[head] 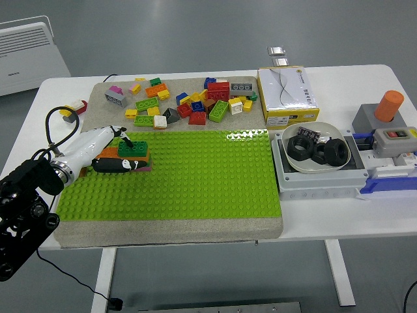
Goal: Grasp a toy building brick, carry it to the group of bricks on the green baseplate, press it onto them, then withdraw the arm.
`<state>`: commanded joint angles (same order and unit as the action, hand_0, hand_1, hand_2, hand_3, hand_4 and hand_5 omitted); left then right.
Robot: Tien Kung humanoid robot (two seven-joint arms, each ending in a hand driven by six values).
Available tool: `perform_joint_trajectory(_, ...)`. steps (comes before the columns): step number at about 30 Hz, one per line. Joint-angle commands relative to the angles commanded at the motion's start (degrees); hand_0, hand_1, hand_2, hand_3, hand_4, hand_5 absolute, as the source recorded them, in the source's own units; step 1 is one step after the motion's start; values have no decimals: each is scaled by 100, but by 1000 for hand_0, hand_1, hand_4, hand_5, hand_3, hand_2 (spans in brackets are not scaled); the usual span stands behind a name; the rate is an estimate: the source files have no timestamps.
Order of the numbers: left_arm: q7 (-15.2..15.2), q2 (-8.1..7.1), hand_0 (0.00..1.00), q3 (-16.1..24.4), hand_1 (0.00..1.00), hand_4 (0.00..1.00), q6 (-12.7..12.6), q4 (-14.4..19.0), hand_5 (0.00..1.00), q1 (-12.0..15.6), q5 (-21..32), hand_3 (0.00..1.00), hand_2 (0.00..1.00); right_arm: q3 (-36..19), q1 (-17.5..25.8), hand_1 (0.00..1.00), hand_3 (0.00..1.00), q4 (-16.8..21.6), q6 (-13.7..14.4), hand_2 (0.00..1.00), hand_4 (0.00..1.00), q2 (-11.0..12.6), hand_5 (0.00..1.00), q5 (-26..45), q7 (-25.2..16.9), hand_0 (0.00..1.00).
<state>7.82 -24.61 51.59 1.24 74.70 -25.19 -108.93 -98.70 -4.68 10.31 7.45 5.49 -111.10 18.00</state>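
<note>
Green baseplate (195,182): plastic w/ rows of studs, a bit shiny. It sits on a grey mat (169,233) that looks rough & grainy, like stone or felt. Loose bricks (189,101): smooth, hard plastic, bright colours. Left hand (107,153): smooth white shell, black fingers, looks like plastic. Bench (365,222): smooth, white, matt. Box (287,94): cardboard, white & yellow, slightly glossy. Bowl (339,160): smooth white; black rings (316,150) inside look matt, maybe rubber or plastic. Orange cap (389,105): smooth plastic.
</note>
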Motion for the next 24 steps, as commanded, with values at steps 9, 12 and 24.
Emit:
perform_joint_trajectory(9, -17, 74, 918, 98, 920, 998, -19, -84, 686, 58, 7, 620, 921, 51, -4, 657, 738, 0, 4, 643, 937, 7, 998, 46, -1, 702)
perform_joint_trajectory(12, -43, 109, 918, 187, 920, 998, -45, -112, 686, 101, 18, 618, 920, 62, -5, 657, 738, 0, 6, 643, 938, 9, 998, 59, -2, 704)
perform_joint_trajectory(24, -145, 254, 923, 387, 919, 998, -134, -131, 683, 222, 72, 618, 921, 113, -3, 656, 739, 0, 13, 643, 938, 2, 998, 105, -5, 703)
